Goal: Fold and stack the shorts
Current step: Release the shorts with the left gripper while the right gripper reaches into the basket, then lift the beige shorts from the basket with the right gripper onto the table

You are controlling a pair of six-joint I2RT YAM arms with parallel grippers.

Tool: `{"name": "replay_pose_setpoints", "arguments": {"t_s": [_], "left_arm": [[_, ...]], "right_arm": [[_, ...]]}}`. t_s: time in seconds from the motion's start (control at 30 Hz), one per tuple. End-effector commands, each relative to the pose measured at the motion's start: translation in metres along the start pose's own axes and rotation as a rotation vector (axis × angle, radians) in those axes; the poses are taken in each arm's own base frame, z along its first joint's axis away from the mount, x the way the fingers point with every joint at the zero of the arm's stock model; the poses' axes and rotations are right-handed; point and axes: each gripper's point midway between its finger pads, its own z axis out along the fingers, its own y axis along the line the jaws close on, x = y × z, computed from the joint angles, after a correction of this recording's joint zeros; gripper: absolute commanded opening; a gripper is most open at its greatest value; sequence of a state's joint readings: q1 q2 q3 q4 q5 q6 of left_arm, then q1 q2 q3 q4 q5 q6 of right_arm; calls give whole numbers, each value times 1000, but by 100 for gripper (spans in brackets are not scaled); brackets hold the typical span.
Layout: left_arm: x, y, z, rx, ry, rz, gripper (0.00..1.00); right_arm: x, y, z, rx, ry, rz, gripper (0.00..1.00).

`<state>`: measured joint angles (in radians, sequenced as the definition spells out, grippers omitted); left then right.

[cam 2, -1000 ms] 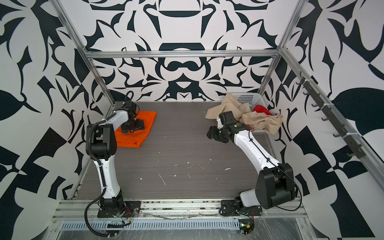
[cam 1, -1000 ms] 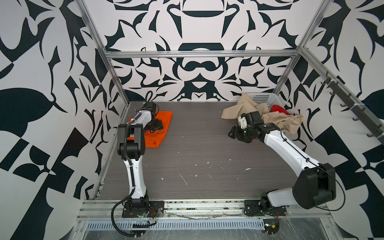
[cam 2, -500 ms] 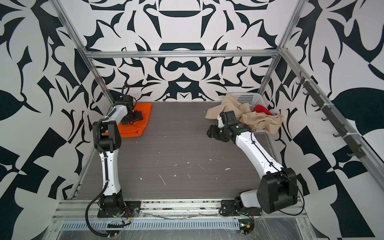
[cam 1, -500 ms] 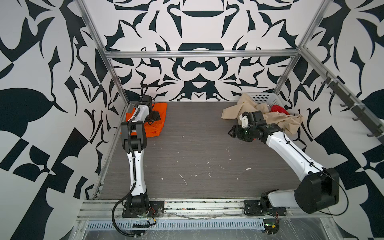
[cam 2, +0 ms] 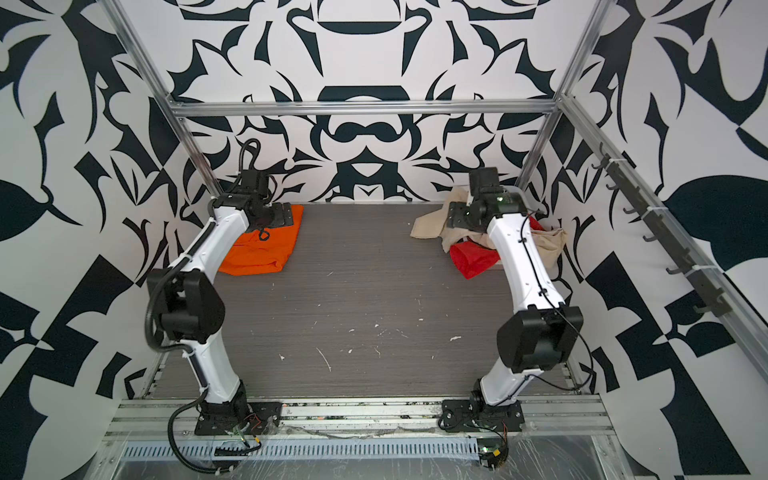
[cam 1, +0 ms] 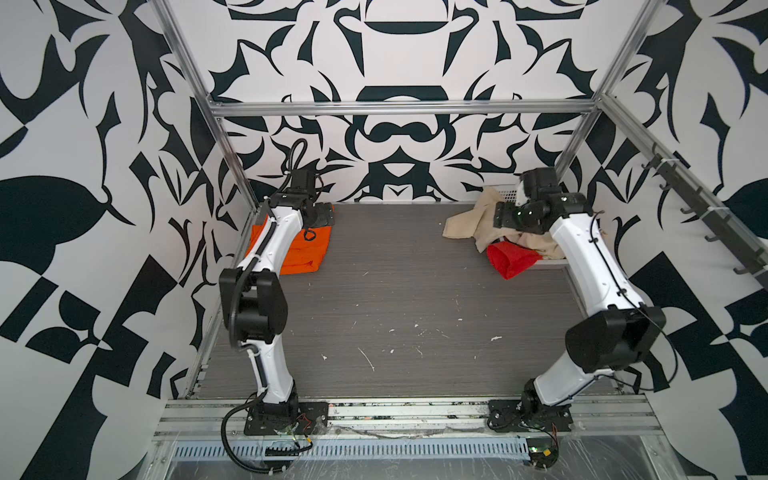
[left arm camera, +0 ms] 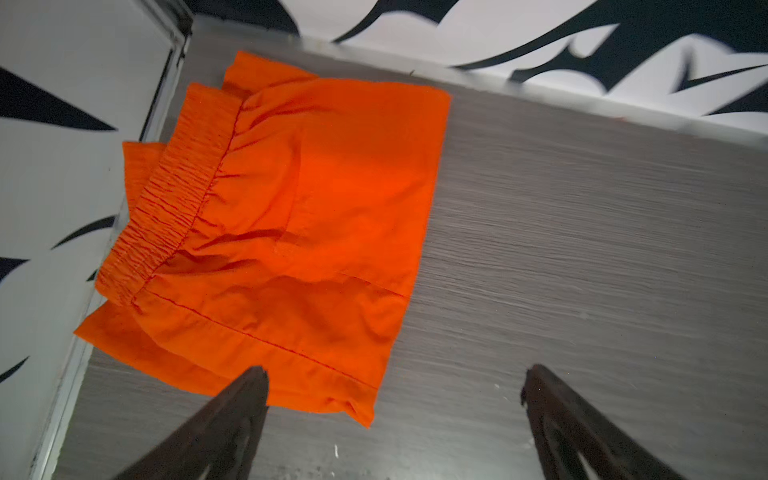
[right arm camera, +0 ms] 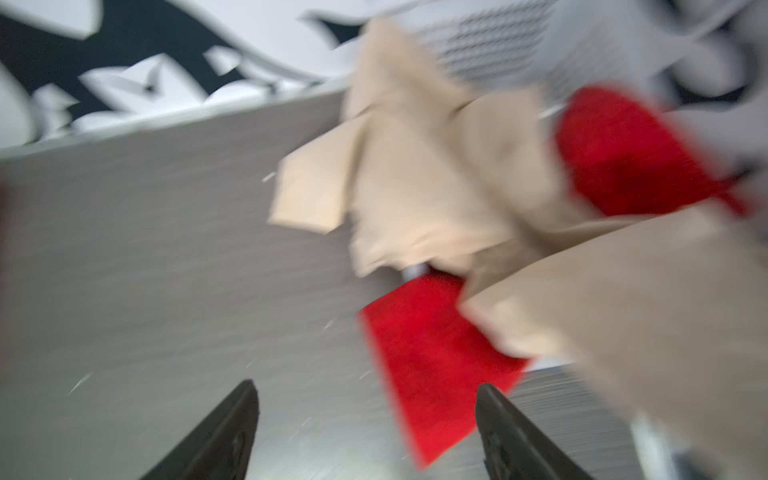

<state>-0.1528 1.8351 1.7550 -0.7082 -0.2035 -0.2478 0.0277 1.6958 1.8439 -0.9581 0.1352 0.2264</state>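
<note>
**Fold-and-stack task: 1 pair folded, 2 pairs heaped**

The orange shorts (left arm camera: 291,216) lie folded flat in the far left corner of the table (cam 1: 395,291), close against the wall. The beige shorts (cam 1: 459,224) and red shorts (cam 1: 513,259) lie crumpled together at the far right, the beige partly over the red, spilling out of the white basket (right arm camera: 490,37). All 3 are judged light, limp cloth that will sag and drag. They are best pinched at a free hem or the thicker elastic waistband. The red pair's exposed corner looks the clearest hold. The left arm stretches toward the back wall. The left gripper (left arm camera: 395,374) hovers over 1 edge of the orange pair, jaws wide apart and empty. The right arm rises toward the heap. The right gripper (right arm camera: 365,386) hangs above it, jaws apart with nothing between them, though this wrist view is blurred.
</note>
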Motion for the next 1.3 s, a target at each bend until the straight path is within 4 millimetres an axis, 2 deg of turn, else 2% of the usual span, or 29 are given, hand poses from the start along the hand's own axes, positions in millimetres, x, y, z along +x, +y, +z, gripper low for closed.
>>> {"name": "replay_pose_setpoints", "arguments": {"t_s": [0.0, 0.1, 0.27, 0.47, 0.5, 0.53, 0.57, 0.6, 0.63, 0.73, 0.77, 1.0, 1.1, 1.27], "left_arm": [[34, 9, 8, -22, 66, -17, 99], [55, 9, 11, -17, 97, -35, 100], [76, 9, 21, -16, 149, -58, 100], [79, 2, 24, 7, 153, -64, 100], [78, 2, 24, 8, 149, -65, 100], [78, 1, 24, 12, 146, -66, 100], [78, 0, 23, 14, 145, -66, 100], [78, -1, 22, 18, 144, -65, 100], [77, -2, 21, 21, 142, -64, 100], [76, -3, 15, 20, 128, -59, 100], [75, -2, 14, 19, 123, -59, 100], [68, -4, 6, 23, 93, -58, 99], [62, -11, -1, 30, 74, -48, 99], [48, -19, -17, 49, 16, -43, 99]], "right_arm": [[-3, -61, -16, 272, 38, -11, 90], [2, -86, -12, 349, 65, 98, 92], [8, -92, 13, 300, 47, 240, 92], [12, -94, 62, 180, 92, 353, 92], [12, -95, 71, 169, 96, 359, 89], [10, -94, 77, 156, 92, 363, 79], [6, -93, 83, 138, 76, 365, 54], [2, -91, 85, 122, 60, 368, 35], [-4, -88, 84, 100, 42, 369, 27], [-28, -73, 61, 6, -45, 373, 3], [-41, -67, 46, -39, -102, 381, 0], [-108, -49, -55, -191, -365, 355, 0], [-132, -36, -89, -272, -427, 333, 0], [-176, -1, -186, -518, -618, 269, 0]]}}
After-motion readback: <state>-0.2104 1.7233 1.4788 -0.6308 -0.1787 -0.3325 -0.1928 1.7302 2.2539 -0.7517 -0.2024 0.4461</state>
